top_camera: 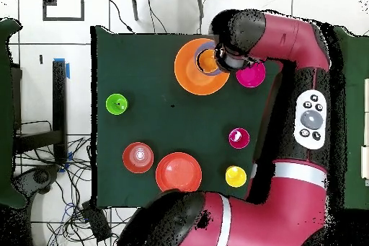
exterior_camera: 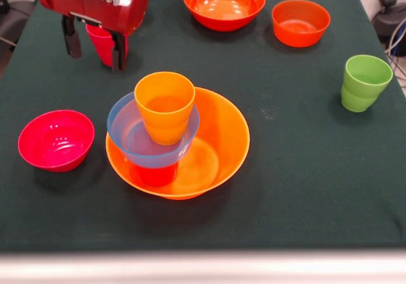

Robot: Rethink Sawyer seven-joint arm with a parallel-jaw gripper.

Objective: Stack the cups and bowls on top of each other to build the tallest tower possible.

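We are seeing our gripper [exterior_camera: 94, 45] hanging with fingers apart, straddling a crimson plastic cup [exterior_camera: 101, 43] behind them. Nearby, the tower [exterior_camera: 166, 132] is standing: wide orange bowl [exterior_camera: 219, 138], light blue bowl [exterior_camera: 130, 132], orange cup [exterior_camera: 165, 105]. No readable writing.

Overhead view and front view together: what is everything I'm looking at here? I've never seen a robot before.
tower: 1, mid-table, four pieces, listed next
large orange bowl: 1, the tower's base
red-orange cup: 1, standing in that bowl
light blue bowl: 1, on that cup
orange cup: 1, in the light blue bowl
magenta bowl: 1, beside the tower
large red-orange bowl: 1, on the robot's side
orange-red bowl: 1, beside it
green cup: 1, alone near an edge
crimson cup: 1, towards the robot
yellow cup: 1, overhead view only
table: 1, dark green
arm: 1, red and black
pincer: 1, black, open
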